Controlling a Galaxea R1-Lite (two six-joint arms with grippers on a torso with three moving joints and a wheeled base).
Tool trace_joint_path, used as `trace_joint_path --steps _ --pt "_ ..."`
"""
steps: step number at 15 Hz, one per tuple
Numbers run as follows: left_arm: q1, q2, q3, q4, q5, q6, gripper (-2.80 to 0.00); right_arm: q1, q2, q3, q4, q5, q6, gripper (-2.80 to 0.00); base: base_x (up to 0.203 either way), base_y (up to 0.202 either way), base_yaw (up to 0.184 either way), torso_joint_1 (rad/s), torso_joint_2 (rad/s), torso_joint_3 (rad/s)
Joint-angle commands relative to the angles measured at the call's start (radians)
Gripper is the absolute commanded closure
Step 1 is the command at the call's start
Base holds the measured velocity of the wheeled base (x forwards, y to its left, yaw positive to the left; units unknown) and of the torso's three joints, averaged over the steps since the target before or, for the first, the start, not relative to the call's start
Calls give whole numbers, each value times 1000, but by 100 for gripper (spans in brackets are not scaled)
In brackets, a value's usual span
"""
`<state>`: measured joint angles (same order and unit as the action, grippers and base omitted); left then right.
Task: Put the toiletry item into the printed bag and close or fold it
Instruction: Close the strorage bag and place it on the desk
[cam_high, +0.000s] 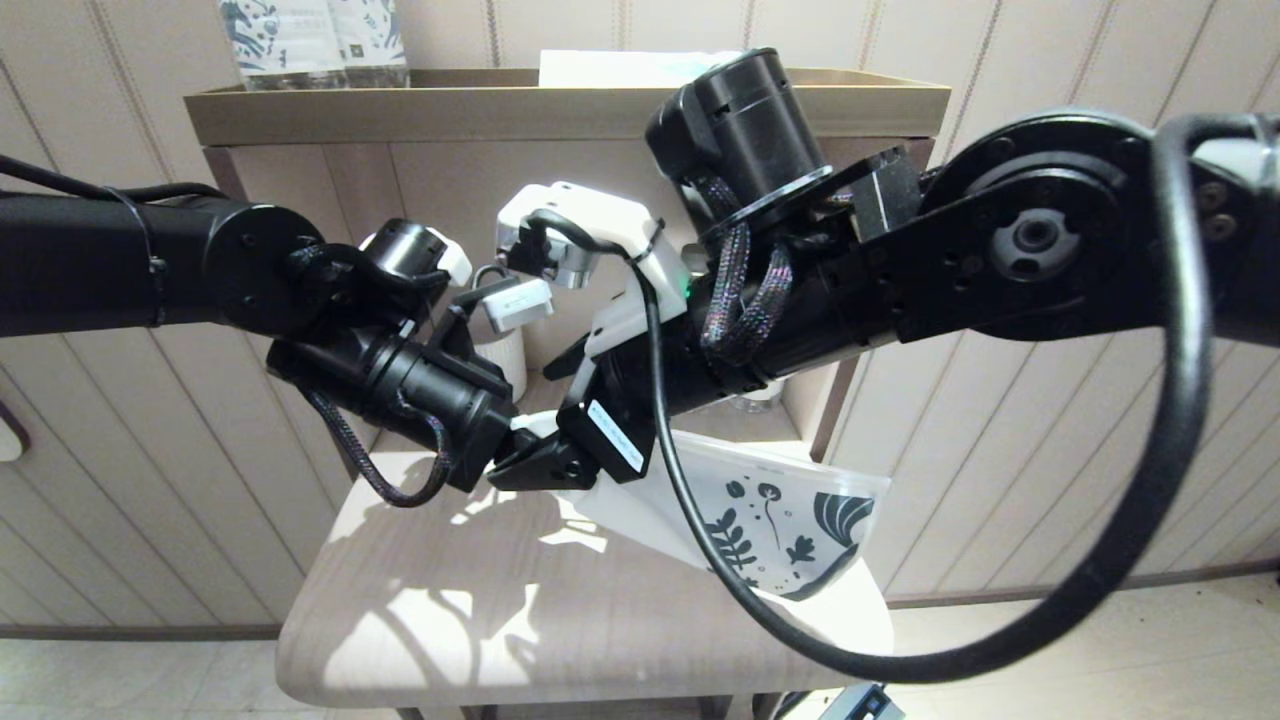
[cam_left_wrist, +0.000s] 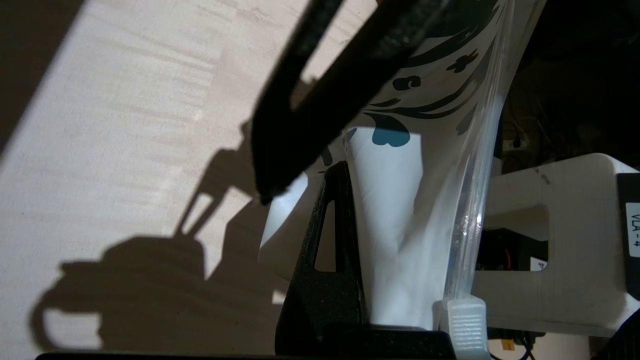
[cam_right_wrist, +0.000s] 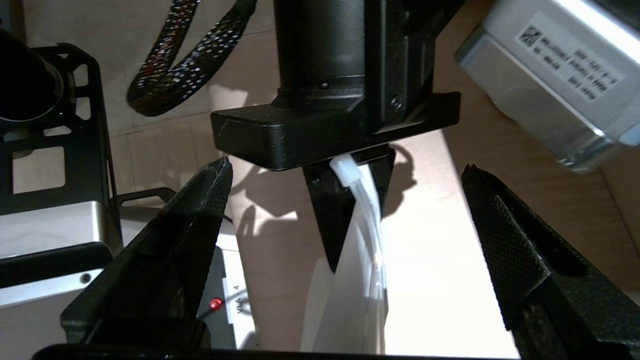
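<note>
Two black arms meet above a pale wooden stool (cam_high: 420, 610) in the head view. The left gripper (cam_high: 540, 462), reaching in from the left, is clamped on one end of the printed bag (cam_high: 790, 520). The bag's long axis runs from that grip out to the right and slightly down, its dark blue leaf print at the far end, near the stool's right edge. The right gripper (cam_high: 600, 440) sits directly beside the left one, at the held end.

Left wrist view: the bag (cam_left_wrist: 400, 200) stretches straight away from the closed fingers, white and soft, with a clear zip strip along one edge and a small white slider at the grip.

Right wrist view: the right gripper's fingers (cam_right_wrist: 200, 235) stand wide apart and hold nothing. Between and beyond them, the left gripper (cam_right_wrist: 350, 195) pinches the bag's edge (cam_right_wrist: 370, 260), seen edge on, at the slider. The right arm is judged nearer for working the zip strip.

No toothbrush is visible; whether it lies inside the bag cannot be told.
</note>
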<state>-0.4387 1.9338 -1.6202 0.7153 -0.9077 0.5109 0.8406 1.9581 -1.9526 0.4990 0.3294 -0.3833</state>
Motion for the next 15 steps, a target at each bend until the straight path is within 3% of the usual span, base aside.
trace_joint_path --steps 1,4,5,15 --pt "0 8 -1 4 -5 3 0 -9 16 -2 -5 2 -3 -280 0 0 0 0 0 0" --pt "-1 18 -7 4 -5 3 0 -14 19 -2 -5 2 -6 -280 0 0 0 0 0 0" --pt "0 19 -7 4 -5 3 0 -14 21 -2 -5 2 -6 0 0 0 0 0 0 0" --pt "0 19 -11 6 -11 0 0 -14 40 -3 -13 2 -8 0 0 0 0 0 0 0"
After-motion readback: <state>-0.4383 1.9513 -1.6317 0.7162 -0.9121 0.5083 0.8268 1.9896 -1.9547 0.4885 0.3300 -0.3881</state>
